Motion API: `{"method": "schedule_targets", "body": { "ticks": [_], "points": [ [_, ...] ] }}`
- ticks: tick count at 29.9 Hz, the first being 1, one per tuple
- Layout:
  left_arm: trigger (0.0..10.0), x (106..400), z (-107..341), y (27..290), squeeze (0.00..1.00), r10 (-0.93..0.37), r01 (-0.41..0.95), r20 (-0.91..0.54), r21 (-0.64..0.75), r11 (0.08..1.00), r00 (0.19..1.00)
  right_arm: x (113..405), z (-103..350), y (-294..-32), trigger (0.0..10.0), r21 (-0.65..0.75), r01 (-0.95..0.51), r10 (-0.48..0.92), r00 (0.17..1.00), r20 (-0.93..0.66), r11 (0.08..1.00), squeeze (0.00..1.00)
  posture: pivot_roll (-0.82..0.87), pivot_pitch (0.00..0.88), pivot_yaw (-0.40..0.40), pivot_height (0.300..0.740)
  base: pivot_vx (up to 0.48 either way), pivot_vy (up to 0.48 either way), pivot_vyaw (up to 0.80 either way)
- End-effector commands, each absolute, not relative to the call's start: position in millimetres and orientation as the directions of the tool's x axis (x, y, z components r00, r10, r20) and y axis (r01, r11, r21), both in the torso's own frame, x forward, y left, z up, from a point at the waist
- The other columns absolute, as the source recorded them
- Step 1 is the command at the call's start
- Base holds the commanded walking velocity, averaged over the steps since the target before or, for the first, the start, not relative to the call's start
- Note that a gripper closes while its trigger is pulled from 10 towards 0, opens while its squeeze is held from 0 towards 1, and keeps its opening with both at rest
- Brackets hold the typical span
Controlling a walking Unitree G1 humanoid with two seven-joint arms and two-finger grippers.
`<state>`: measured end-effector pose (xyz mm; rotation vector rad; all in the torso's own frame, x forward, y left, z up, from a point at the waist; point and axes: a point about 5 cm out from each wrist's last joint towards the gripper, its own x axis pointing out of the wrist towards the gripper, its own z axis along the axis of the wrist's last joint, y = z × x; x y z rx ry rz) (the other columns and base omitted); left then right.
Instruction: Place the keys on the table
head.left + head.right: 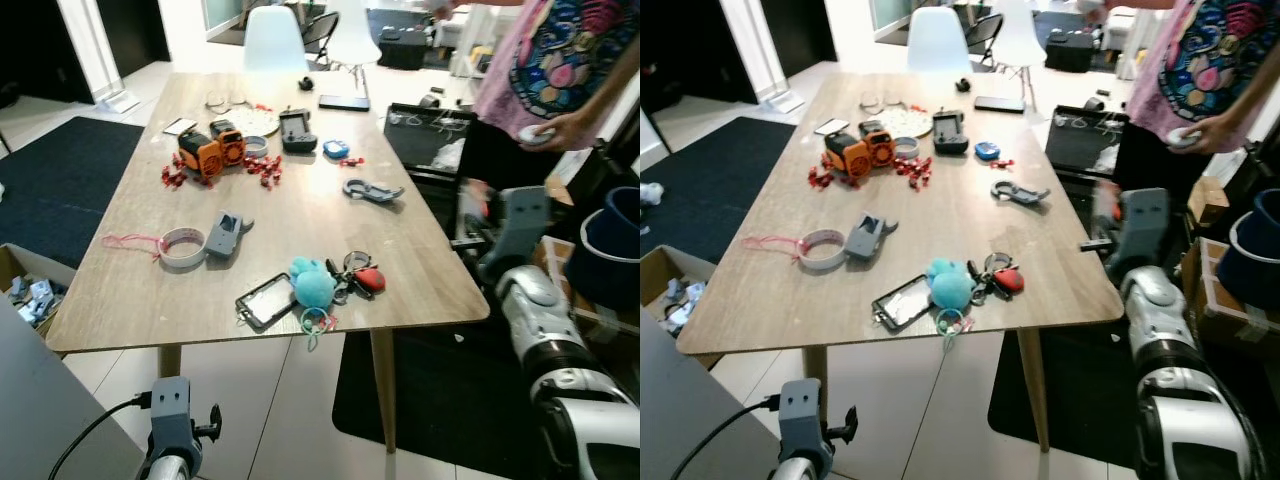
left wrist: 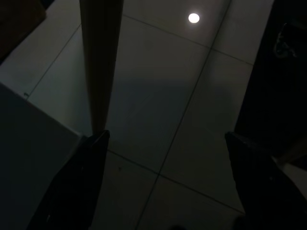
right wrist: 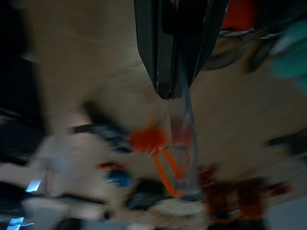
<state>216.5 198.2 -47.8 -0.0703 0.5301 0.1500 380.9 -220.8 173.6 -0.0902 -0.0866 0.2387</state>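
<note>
The keys [image 1: 356, 275] lie on the wooden table [image 1: 150, 300] near its front right corner, joined to a teal plush charm [image 1: 312, 284] and a red fob [image 1: 370, 279]. My right arm [image 1: 524, 240] is raised just off the table's right edge, to the right of the keys and apart from them, and it looks blurred. In the right wrist view my right gripper [image 3: 169, 91] has its black fingers pressed together with a clear item hanging from between them, above the blurred tabletop. My left arm [image 1: 170, 425] hangs low under the table's front edge, and the left gripper [image 2: 165, 191] is open over the floor tiles.
A phone-like case [image 1: 266, 299], a tape roll [image 1: 182, 247], an orange toy [image 1: 212, 150], a grey clip [image 1: 370, 190] and small red pieces lie on the table. A person in a pink shirt [image 1: 560, 70] stands at the right. A dark bucket [image 1: 610, 245] and boxes sit nearby.
</note>
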Motion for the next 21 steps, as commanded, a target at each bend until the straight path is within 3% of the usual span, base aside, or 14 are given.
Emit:
{"method": "schedule_targets", "body": {
  "ticks": [1, 6, 21],
  "points": [
    [10.0, 214, -50, 198, 0.0, 0.121, -0.158, -0.519, -0.028, 0.987, 0.846, 381, 171, -206, 10.0, -0.107, -0.325, 0.331, 0.943, 0.044, 0.94, 0.0, 0.05, 0.062, -0.017, 0.74, 0.0, 0.0, 0.0],
    [10.0, 213, -50, 197, 0.0, 0.118, -0.156, -0.52, -0.03, 0.987, 0.846, 376, 163, -174, 10.0, -0.1, -0.524, 0.525, 0.851, -0.011, 0.846, 0.0, 0.05, 0.068, -0.015, 0.74, 0.0, 0.0, 0.0],
    [10.0, 213, -51, 194, 0.0, 0.107, -0.148, -0.525, -0.037, 0.988, 0.844, 370, 155, -170, 10.0, -0.066, -0.578, 0.575, 0.816, -0.061, 0.814, 0.0, 0.04, 0.074, -0.015, 0.74, 0.0, 0.0, 0.0]
  ]
}}
